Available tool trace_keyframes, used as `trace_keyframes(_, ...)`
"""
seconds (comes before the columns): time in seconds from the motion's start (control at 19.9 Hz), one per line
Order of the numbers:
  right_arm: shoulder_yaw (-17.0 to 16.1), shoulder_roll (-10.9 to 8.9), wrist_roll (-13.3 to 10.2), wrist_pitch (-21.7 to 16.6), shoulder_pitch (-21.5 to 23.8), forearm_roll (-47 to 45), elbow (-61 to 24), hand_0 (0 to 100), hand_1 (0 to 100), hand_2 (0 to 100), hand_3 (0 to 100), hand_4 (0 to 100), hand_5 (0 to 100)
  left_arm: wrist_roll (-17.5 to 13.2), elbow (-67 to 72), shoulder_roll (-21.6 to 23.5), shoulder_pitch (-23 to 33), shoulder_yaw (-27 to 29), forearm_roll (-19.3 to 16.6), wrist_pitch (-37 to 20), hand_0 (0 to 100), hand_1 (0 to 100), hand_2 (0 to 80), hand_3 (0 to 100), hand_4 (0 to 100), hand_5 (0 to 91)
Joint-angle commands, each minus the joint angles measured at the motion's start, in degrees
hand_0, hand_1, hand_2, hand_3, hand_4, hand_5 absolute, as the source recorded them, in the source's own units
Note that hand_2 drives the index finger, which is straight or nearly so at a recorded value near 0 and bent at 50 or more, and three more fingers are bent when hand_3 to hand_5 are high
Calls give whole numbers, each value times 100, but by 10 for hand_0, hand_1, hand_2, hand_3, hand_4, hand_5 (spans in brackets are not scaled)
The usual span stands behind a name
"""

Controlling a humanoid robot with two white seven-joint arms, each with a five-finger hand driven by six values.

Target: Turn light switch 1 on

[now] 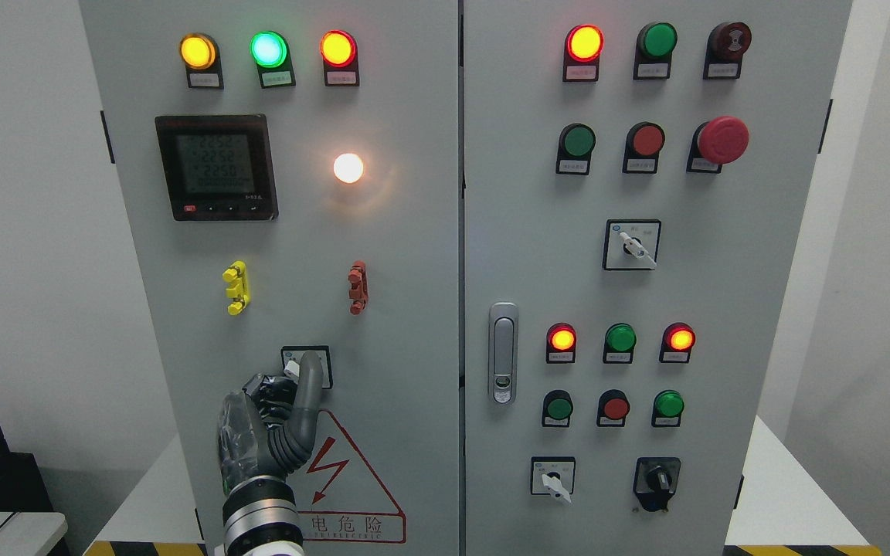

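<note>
Switch: light switch 1 [307,366] sits low on the left door of the big grey cabinet [414,309], just above the red warning triangle [344,479], and the hand covers most of it.
Hand: left hand [275,417] reaches up from the bottom – one long finger lies on the switch, the other fingers are curled in beside it. I cannot tell if it pinches the knob or only pushes on it.
Other hand: not in the picture.
Light: white lamp [348,167] above is glowing, so the light may be on already. That is my guess.
Slip risk: the finger may slide off the small knob if it only pushes and does not grip.
Too-far risk: a hard twist could turn the knob past its spot.
Hidden risk: the hand hides the knob – it is hard to see which way it points.
Bump risk: the yellow clip [235,287] and red clip [358,287] sit a little way above; a big jerk up could hit them.
</note>
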Motion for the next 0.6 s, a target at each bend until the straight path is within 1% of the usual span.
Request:
trace_keyframes(0.0,97,0,0,0,0,-141,0,120,389,0,0,0,0,-3,0,0,-1,-1,0,-4,84,311,597,736,775,632)
trace_keyframes(0.55,97,0,0,0,0,-141,0,120,389,0,0,0,0,-3,0,0,-1,-1,0,-4,71,313,600,739,777,629)
